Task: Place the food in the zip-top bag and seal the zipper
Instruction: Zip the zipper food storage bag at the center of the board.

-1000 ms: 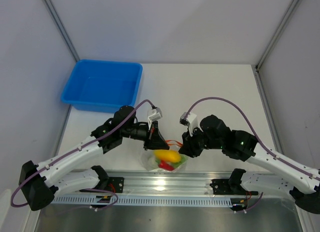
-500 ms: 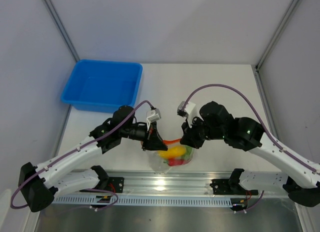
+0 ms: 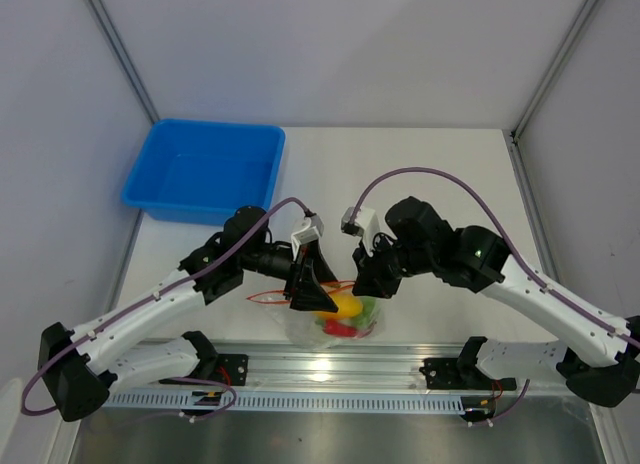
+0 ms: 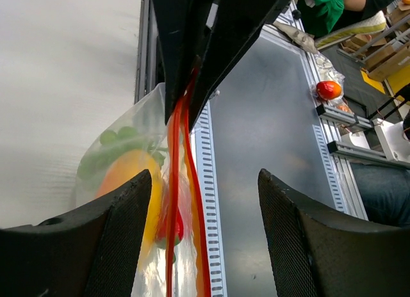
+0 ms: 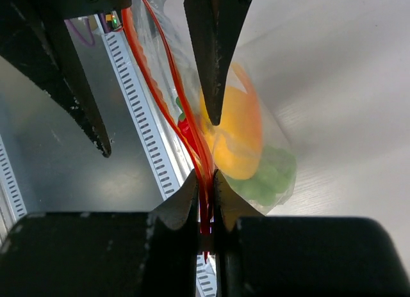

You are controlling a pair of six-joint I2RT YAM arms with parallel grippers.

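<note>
The clear zip-top bag (image 3: pixel 335 329) hangs over the table's near edge with the food in it: a yellow-orange piece (image 5: pixel 240 143), green grapes (image 5: pixel 272 178) and a red chili (image 5: pixel 186 127). My right gripper (image 5: pixel 205 196) is shut on the red-orange zipper (image 5: pixel 163 79) at the bag's right end. My left gripper (image 4: pixel 204 246) stands open around the zipper (image 4: pixel 173 201); the strip runs close to its left finger (image 4: pixel 83 246), and I cannot tell if it touches. From above, the left gripper (image 3: pixel 310 299) and the right gripper (image 3: pixel 362 282) face each other over the bag.
A blue bin (image 3: pixel 205 171) stands at the back left of the table. An aluminium rail (image 3: pixel 330 369) with a slotted cable duct runs along the near edge, just under the hanging bag. A purple cable (image 3: pixel 430 179) loops over the right arm.
My left gripper has opened and let go of the zipper. The right gripper, shut on the strip, has moved a little upward. A loop of zipper now shows left of the left gripper.
</note>
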